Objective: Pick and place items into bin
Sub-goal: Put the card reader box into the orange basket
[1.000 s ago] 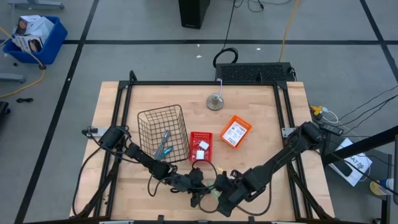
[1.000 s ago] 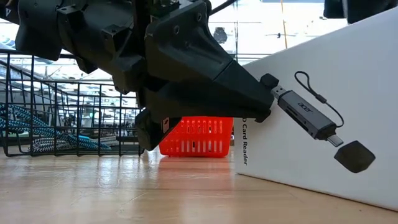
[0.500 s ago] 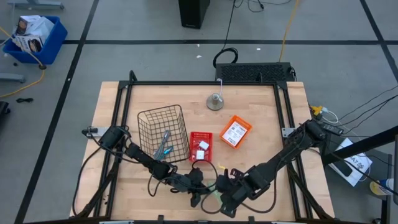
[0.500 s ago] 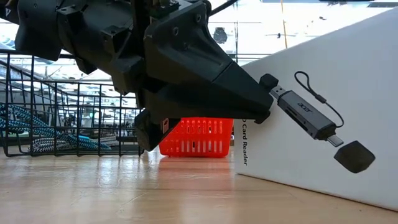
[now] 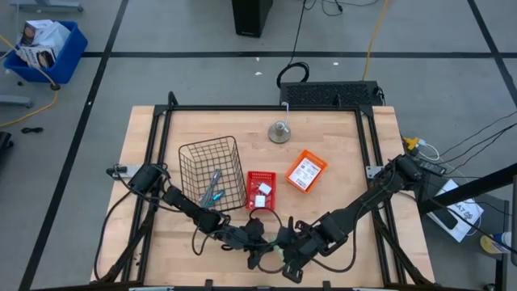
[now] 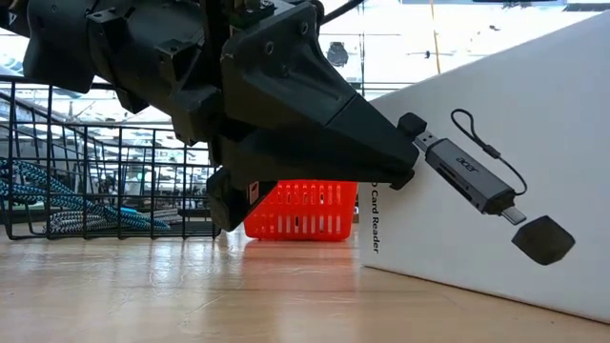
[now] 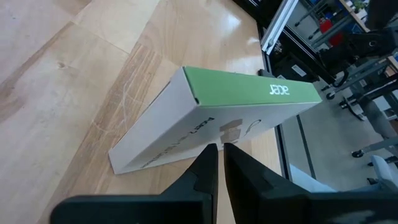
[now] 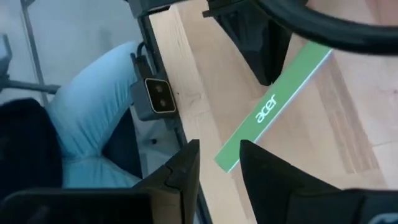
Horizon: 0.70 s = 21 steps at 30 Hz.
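The flat white packet [image 6: 553, 133] with black marks stands tilted on its lower long edge near the table's near edge, its green narrow side [image 7: 249, 93] on top. My left gripper [image 7: 220, 149] is shut, its tips at the packet's white face. My right gripper [image 8: 219, 149] is open, a finger on either side of the end of the green side [image 8: 273, 102]; I see no touch. Blue and grey cables lie in the black wire bin [image 5: 194, 153]. A tiny white block [image 5: 262, 190] sits in the small red basket [image 5: 252, 178]. My left gripper presses its shut fingertips [image 6: 408, 152] against the packet's broad white face [image 7: 186, 124], coming level from the table's left. The packet stays on its lower long edge [image 6: 457, 286] on the table, slanted away from the fingers.
An orange box [image 5: 305, 171] and a small metal bell [image 5: 279, 132] lie farther back on the table. The black frame rails [image 5: 363, 145] run along both sides. A small grey camera [image 8: 155, 96] sits at the near edge, with light-blue cloth [image 8: 93, 106] beyond it.
My right gripper has risen a little. The packet and my left gripper have stayed where they were.
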Tool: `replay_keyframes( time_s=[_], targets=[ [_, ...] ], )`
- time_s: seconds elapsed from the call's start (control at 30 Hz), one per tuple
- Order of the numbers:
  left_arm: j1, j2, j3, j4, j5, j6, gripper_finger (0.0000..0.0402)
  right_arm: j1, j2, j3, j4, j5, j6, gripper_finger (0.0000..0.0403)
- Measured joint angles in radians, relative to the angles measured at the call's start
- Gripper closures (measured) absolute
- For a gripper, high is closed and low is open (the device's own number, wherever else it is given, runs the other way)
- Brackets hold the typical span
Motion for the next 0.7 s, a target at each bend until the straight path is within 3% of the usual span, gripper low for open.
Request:
replay_keyframes(
  time_s=[0.23,0.53,0.7],
  targets=[
    [0.000,0.000,0.000,0.000,0.000,0.001,0.0371,-0.006,0.000,0.000,0.042,0.002,0.100,0.0285],
    [0.000,0.000,0.000,0.000,0.000,0.003,0.0371,0.000,0.000,-0.001,0.033,0.059,0.080,0.0163],
    [0.000,0.000,0.000,0.000,0.000,0.004,0.0371,0.004,0.007,-0.001,-0.011,0.084,0.088,0.0134]
  ],
)
